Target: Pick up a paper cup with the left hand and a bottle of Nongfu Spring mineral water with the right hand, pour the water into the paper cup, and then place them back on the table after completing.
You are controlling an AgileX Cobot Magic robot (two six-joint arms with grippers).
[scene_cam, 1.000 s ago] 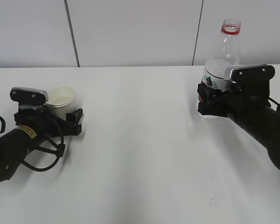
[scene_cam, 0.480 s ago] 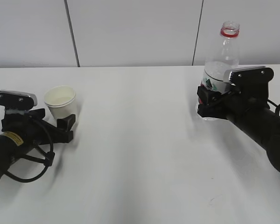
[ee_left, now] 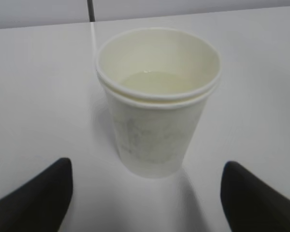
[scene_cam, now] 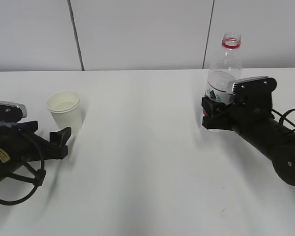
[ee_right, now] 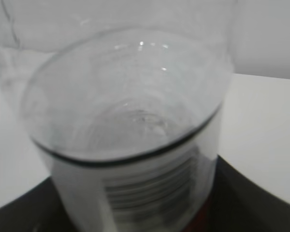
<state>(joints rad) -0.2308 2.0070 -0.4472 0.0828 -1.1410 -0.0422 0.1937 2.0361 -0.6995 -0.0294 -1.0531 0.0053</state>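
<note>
I see even, bright light; soft shadows on the table [scene_cam: 147,147]; the bottle [ee_right: 130,145] close-up is blurred, edges soft.

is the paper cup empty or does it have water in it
It has water: the paper cup stands upright on the table, and the left wrist view shows liquid partway up inside.

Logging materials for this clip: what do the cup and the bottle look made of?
The paper cup looks like matte white paper: rolled rim, cream lining, faint smudges on its wall. The bottle looks like thin clear glossy plastic, probably PET: see-through wall, red neck ring, printed label.
</note>
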